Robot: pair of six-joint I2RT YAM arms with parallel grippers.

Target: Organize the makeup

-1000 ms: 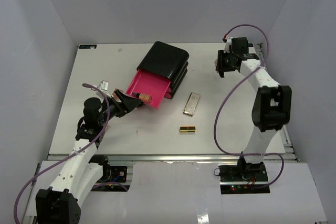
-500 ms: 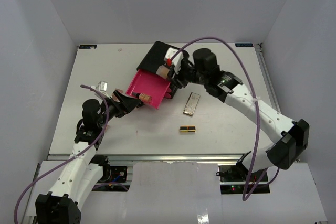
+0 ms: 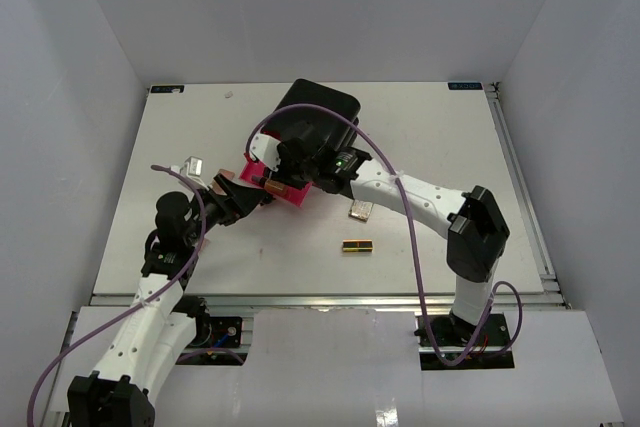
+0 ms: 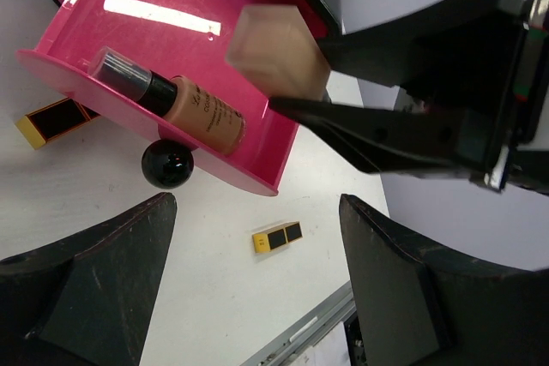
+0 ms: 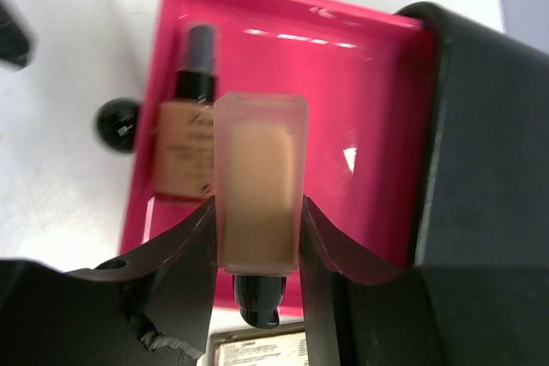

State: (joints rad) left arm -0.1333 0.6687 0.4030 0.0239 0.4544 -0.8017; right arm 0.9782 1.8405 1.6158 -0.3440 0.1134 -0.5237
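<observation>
My right gripper (image 5: pixel 257 212) is shut on a tan bottle (image 5: pixel 257 195) with a black cap, held cap-down over the open pink drawer (image 5: pixel 343 126). The same bottle (image 4: pixel 274 49) shows in the left wrist view above the drawer (image 4: pixel 214 6). Another tan bottle (image 5: pixel 189 143) lies inside the drawer near its front. A black-and-gold lipstick (image 3: pixel 357 245) lies on the table. A second one (image 4: pixel 51 122) pokes out beside the drawer front. The beige palette (image 3: pixel 360 210) is partly hidden under the right arm. My left gripper (image 3: pixel 238 197) stands open, holding nothing, just before the drawer's knob (image 4: pixel 167 163).
The large black box (image 3: pixel 320 112) sits at the back centre with its pink drawer (image 3: pixel 290 187) pulled out toward the left arm. The table's front rail (image 3: pixel 320 299) runs near the lipstick. The right arm (image 3: pixel 420 197) stretches across the table middle.
The right arm swung from the back right corner over to the open drawer, carrying the tan bottle. The left arm stayed beside the drawer front.
</observation>
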